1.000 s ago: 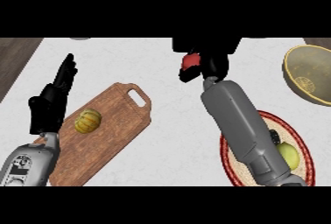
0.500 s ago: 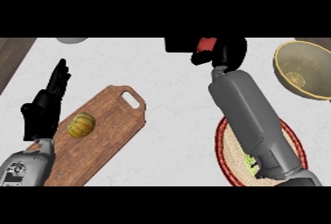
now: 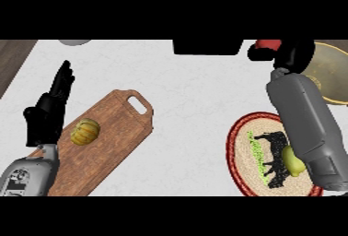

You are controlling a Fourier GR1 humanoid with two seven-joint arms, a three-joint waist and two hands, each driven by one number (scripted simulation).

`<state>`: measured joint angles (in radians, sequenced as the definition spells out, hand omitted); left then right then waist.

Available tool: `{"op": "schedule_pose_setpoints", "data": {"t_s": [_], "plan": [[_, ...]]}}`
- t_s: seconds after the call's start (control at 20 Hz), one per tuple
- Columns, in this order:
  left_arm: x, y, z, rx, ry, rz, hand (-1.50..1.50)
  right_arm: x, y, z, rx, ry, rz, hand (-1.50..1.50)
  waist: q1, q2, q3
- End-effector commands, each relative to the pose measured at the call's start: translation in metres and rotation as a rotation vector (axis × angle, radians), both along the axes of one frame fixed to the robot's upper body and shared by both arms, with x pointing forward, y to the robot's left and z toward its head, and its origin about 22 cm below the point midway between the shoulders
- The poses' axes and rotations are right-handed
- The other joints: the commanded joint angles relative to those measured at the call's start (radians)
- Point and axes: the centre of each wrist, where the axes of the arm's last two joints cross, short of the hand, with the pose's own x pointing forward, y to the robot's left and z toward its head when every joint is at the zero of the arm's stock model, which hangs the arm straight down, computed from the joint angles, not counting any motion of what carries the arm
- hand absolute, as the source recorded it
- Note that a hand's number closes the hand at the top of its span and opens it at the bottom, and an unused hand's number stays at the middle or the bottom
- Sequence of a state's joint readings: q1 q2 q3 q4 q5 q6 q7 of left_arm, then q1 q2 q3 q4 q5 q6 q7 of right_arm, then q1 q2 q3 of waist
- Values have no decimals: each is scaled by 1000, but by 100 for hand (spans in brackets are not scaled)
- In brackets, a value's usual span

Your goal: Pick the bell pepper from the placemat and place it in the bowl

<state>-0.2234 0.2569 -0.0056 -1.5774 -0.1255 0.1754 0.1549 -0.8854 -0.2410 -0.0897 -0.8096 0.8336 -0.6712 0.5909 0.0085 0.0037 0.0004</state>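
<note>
The red bell pepper (image 3: 266, 44) shows near the top right, with my right hand (image 3: 291, 54) curled round it; the hand hides most of it. It hangs just left of the olive-yellow bowl (image 3: 329, 73), whose rim touches the view's right edge. The round woven placemat (image 3: 253, 156) with a red rim lies at the lower right, partly under my right forearm. My left hand (image 3: 46, 116) rests open at the left edge, fingers up, beside the cutting board.
A wooden cutting board (image 3: 108, 138) with a small yellow squash (image 3: 85, 131) lies at the left. A yellow-green fruit (image 3: 293, 162) sits on the placemat. A black object (image 3: 207, 46) stands at the back, and a pale round thing (image 3: 75, 42) at the back left.
My right hand has carried the bell pepper rightwards, from the back centre to just beside the bowl. The left hand has stayed open at the left edge.
</note>
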Motion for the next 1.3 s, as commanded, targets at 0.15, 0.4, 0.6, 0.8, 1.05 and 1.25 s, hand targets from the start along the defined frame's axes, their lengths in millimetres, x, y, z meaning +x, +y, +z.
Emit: {"op": "schedule_pose_setpoints", "data": {"t_s": [0.15, 0.4, 0.6, 0.8, 1.05, 1.25], "plan": [[12, -2, 6, 9, 4, -11, 0, -3, -80, -23, -63, -65, -115, 150, 10, 8, 1], [1, -9, 7, -7, 16, -24, 0, -23, -162, -19, -163, -3, -200, 150, 16, 10, 2], [3, -21, 13, -8, -16, -34, 0, -30, -191, -22, -267, 59, -294, 150, 38, 18, 3], [11, -15, 13, -2, -26, -44, 0, -48, -214, -42, -303, 93, -340, 150, 42, 25, 4], [5, -14, 20, -2, -38, -50, 0, -58, -233, -39, -152, 73, -354, 150, 54, 26, 8], [10, -10, 18, -3, -28, -61, 0, -65, -232, -58, -32, 102, -271, -150, 50, 32, 10]]}}
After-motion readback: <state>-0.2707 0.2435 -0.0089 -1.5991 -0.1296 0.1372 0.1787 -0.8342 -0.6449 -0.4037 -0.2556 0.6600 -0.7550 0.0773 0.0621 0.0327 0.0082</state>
